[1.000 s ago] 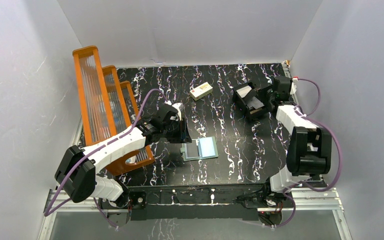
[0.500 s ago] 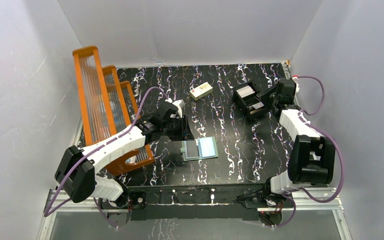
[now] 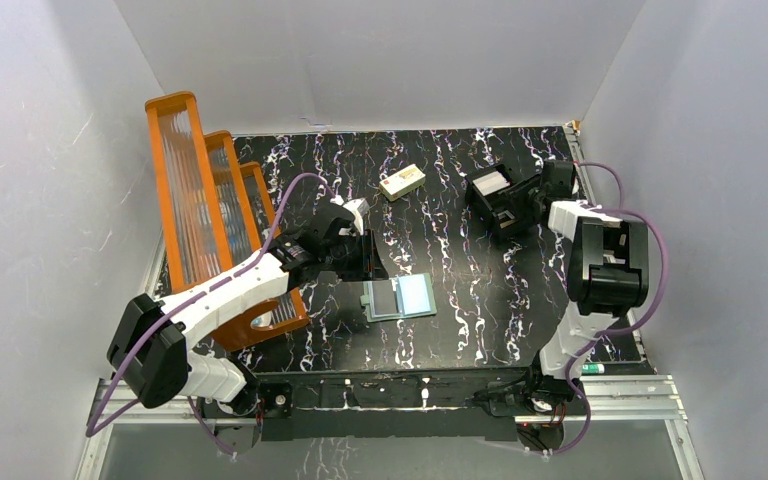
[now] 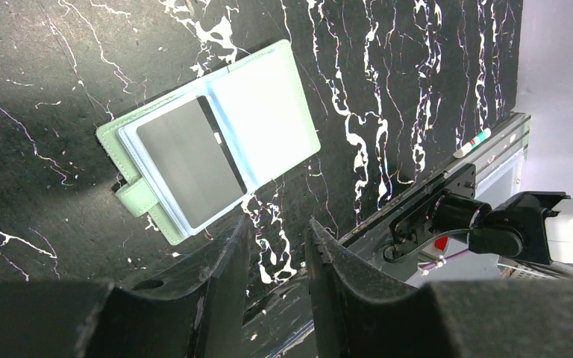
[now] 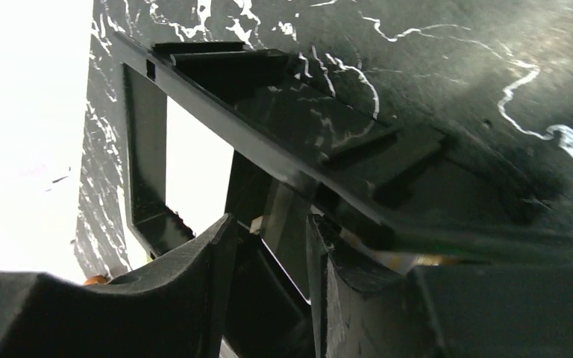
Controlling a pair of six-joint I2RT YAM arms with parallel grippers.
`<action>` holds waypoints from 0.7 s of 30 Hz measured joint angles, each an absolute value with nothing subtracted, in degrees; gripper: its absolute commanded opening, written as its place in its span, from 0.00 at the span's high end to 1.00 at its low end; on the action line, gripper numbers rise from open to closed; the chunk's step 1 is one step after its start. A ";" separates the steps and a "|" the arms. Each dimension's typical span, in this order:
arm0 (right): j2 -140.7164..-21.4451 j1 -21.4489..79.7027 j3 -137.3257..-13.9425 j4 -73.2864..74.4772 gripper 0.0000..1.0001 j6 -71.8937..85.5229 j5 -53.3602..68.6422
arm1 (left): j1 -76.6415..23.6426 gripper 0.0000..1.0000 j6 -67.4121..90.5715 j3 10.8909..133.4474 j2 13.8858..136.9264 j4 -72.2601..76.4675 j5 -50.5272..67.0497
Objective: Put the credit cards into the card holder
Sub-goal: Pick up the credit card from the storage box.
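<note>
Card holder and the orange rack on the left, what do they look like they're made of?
Card holder: pale green matte cover with a strap tab, probably leather or faux leather; the inner sleeves look like glossy clear plastic. Orange rack: likely plastic, with smooth orange frames around translucent ribbed panels, which could be acrylic.

White walls point(image 3: 380, 60), black marbled tabletop point(image 3: 480, 300)

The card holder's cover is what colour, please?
Pale green card holder, clearest in the left wrist view.
</note>
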State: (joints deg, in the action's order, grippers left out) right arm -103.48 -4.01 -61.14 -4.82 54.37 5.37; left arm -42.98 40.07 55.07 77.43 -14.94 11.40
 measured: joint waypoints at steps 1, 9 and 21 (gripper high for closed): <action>-104.36 -4.03 -61.19 -5.34 0.51 55.37 5.72 | -42.98 0.69 40.05 55.07 77.43 -14.94 11.40; -106.72 -4.01 -61.91 -9.47 0.46 58.17 7.22 | -42.98 0.69 39.83 55.07 77.58 -14.94 11.40; -109.86 -3.62 -62.19 -14.33 0.60 60.99 7.99 | -42.98 0.69 39.59 55.07 78.48 -14.90 11.40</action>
State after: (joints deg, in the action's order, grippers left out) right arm -109.86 -3.62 -62.19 -14.33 60.99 7.99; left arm -42.98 39.59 55.07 78.48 -14.90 11.40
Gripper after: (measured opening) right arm 0.474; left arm 0.316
